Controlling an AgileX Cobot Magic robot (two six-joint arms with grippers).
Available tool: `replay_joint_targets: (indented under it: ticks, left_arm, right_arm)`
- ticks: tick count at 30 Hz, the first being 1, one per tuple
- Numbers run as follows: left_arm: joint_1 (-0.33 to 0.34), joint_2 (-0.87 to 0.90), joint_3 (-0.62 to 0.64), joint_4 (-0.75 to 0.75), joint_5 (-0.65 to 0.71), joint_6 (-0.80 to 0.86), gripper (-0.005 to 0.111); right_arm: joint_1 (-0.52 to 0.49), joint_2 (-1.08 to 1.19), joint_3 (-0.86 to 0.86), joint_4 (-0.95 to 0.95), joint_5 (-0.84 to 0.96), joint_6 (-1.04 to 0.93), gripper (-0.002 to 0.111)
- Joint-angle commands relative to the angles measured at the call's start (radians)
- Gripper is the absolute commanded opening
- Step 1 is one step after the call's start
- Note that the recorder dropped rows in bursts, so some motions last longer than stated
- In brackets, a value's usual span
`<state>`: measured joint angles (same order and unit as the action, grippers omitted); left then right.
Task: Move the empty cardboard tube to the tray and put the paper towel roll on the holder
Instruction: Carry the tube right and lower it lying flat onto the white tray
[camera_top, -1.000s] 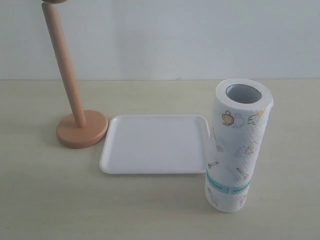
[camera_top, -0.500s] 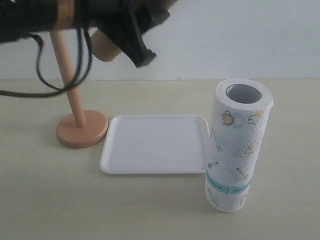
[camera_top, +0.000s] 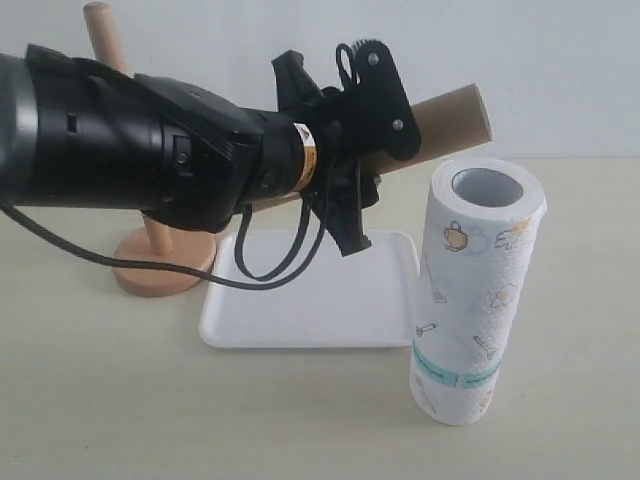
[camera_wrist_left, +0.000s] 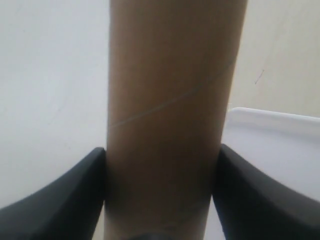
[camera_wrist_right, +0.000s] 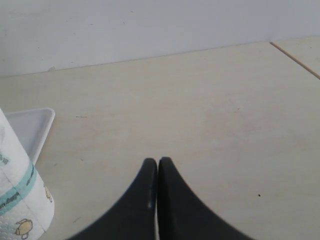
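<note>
The brown cardboard tube (camera_top: 452, 113) hangs tilted in the air above the white tray (camera_top: 300, 310), its free end pointing up and right. My left gripper (camera_top: 362, 160) is shut on the tube (camera_wrist_left: 170, 100), a black finger (camera_wrist_left: 80, 185) pressing on each side. The printed paper towel roll (camera_top: 476, 290) stands upright on the table at the tray's right edge. The wooden holder (camera_top: 160, 265) stands left of the tray, its dowel mostly hidden behind my left arm. My right gripper (camera_wrist_right: 157, 162) is shut and empty over bare table, beside the roll (camera_wrist_right: 17, 192).
The left arm's black body and cable (camera_top: 150, 265) cover the area over the holder and the tray's back left. A tray corner (camera_wrist_right: 35, 122) shows in the right wrist view. A white wall runs behind the table.
My left arm has come down and to the right with the tube, from the top of the view to above the tray. Tray, roll and holder have not moved.
</note>
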<state>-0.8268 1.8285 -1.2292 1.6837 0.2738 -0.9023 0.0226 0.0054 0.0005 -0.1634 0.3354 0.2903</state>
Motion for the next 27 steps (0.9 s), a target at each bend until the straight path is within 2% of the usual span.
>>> replay_joint_targets:
  ticks: [1,19,27]
  left_arm:
    - [-0.003,0.054,-0.017,-0.039,0.015,0.006,0.004]
    - [-0.003,0.236,-0.021,-0.026,0.017,0.007,0.004]
    - [-0.003,0.261,-0.021,-0.020,0.019,0.022,0.004]
  right_arm:
    - [-0.004,-0.005,-0.001,-0.004,-0.006,-0.002,0.000]
    - [-0.004,-0.005,-0.001,-0.004,-0.006,-0.002,0.000]
    - [-0.004,-0.005,-0.001,-0.004,-0.006,-0.002,0.000]
